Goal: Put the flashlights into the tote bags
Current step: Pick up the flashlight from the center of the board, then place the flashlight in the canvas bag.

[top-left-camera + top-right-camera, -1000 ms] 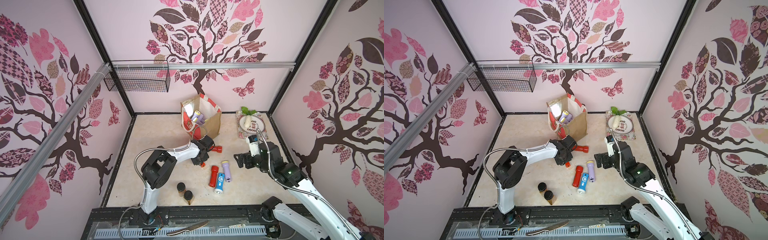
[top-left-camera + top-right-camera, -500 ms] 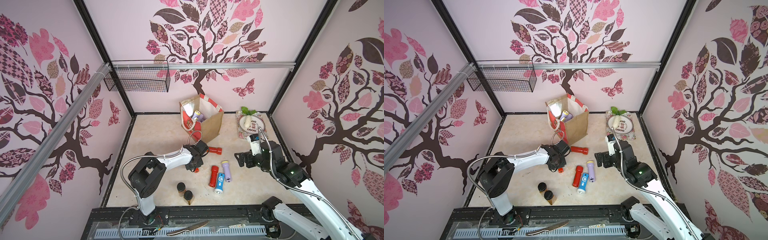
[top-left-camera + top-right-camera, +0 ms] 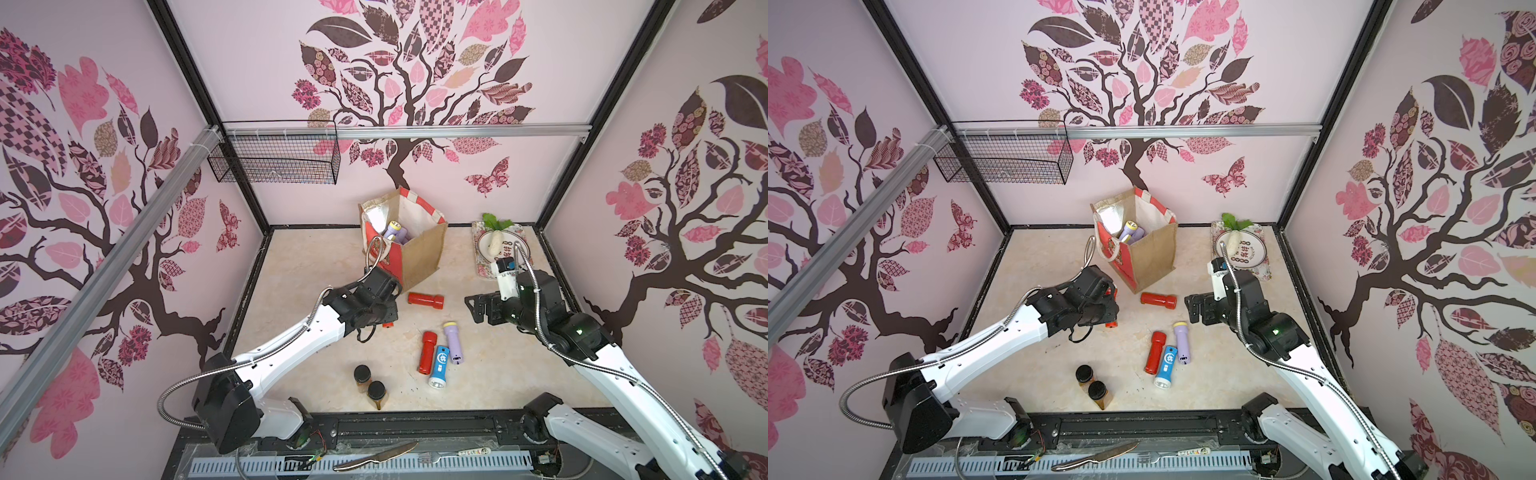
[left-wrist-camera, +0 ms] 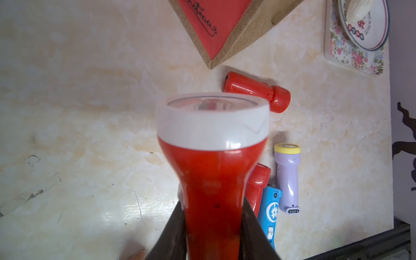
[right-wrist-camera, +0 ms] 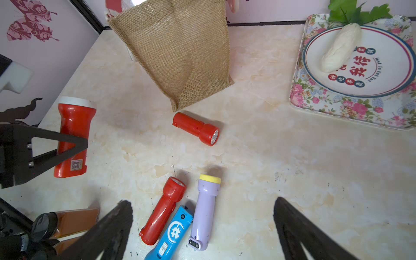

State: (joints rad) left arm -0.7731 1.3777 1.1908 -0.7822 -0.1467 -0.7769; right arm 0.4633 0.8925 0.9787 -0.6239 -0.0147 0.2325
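My left gripper (image 4: 212, 236) is shut on a red flashlight with a white head ring (image 4: 211, 175), just in front of the tote bag's (image 3: 419, 249) red panel. The right wrist view shows that flashlight (image 5: 74, 126) between black fingers (image 5: 56, 144). A lilac flashlight (image 3: 395, 230) stands inside the bag. On the table lie a red flashlight (image 3: 425, 300) by the bag's corner, and a red one (image 3: 427, 351), a blue one (image 3: 439, 365) and a lilac one (image 3: 453, 343) side by side. My right gripper (image 5: 202, 201) hangs open above these three.
Two brown jars with black lids (image 3: 370, 384) stand near the front edge. A floral tray (image 3: 484, 272) with a plate and a white radish sits at the back right. A black wire basket (image 3: 274, 158) hangs on the back-left rail.
My left gripper has risen well up off the table, with the red flashlight in it. The right arm has stayed put.
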